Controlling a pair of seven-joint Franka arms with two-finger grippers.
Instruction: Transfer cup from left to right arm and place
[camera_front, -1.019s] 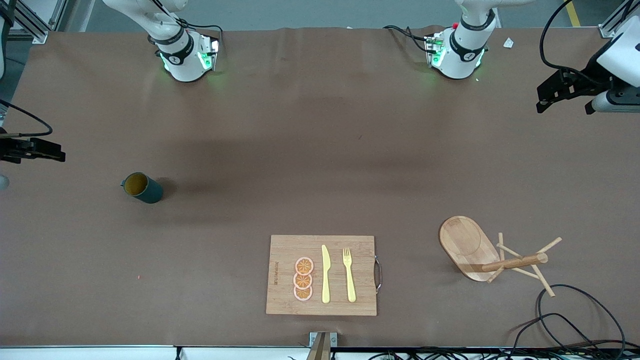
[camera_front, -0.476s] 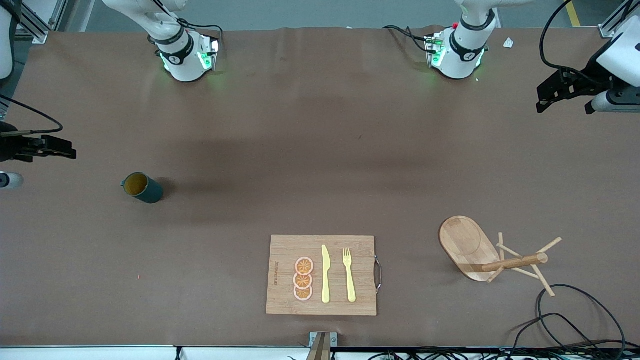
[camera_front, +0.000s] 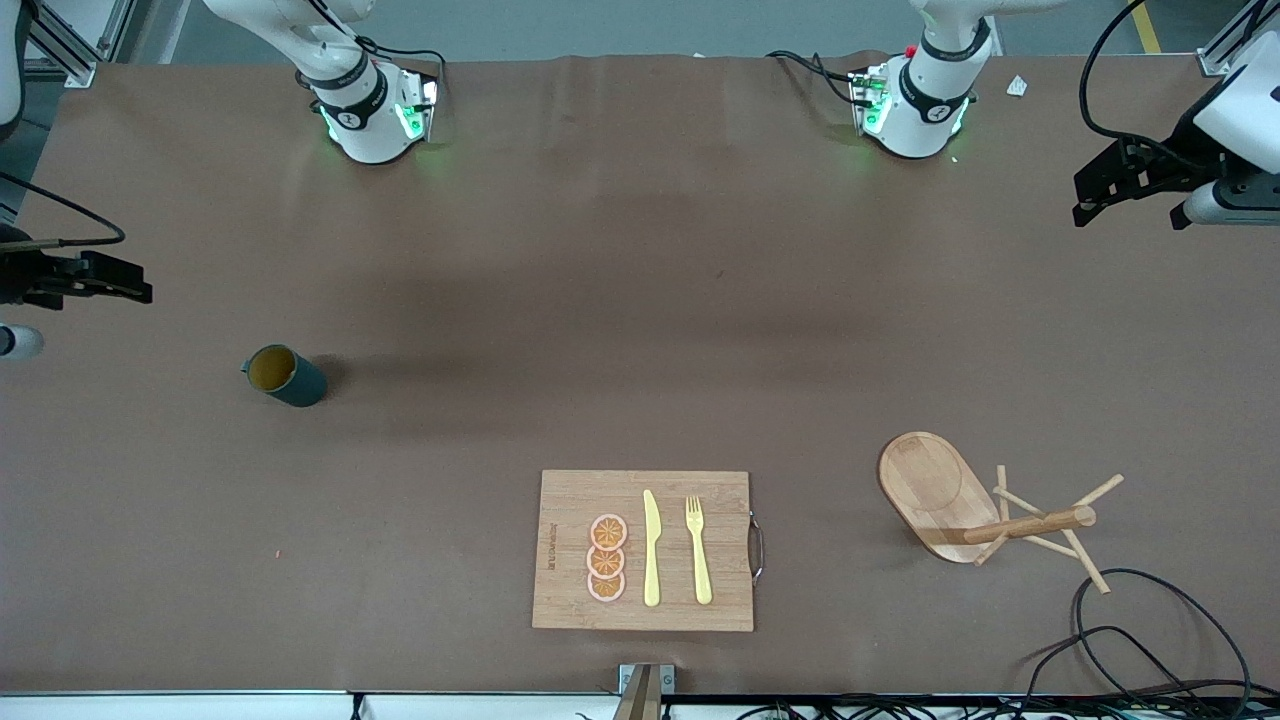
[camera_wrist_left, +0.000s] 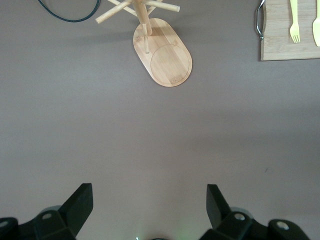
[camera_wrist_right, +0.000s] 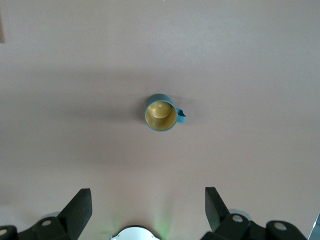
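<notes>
Front view: cup (camera_front: 285, 375) stands upright on table (camera_front: 640, 300), ungripped.

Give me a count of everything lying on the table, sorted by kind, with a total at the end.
Cup: 1
Cutting board: 1
Orange slices: 3
Knife: 1
Fork: 1
Wooden mug rack: 1
Total: 8

Left gripper (camera_wrist_left: 148, 205) and right gripper (camera_wrist_right: 148, 205) hover, fingers spread wide.
</notes>
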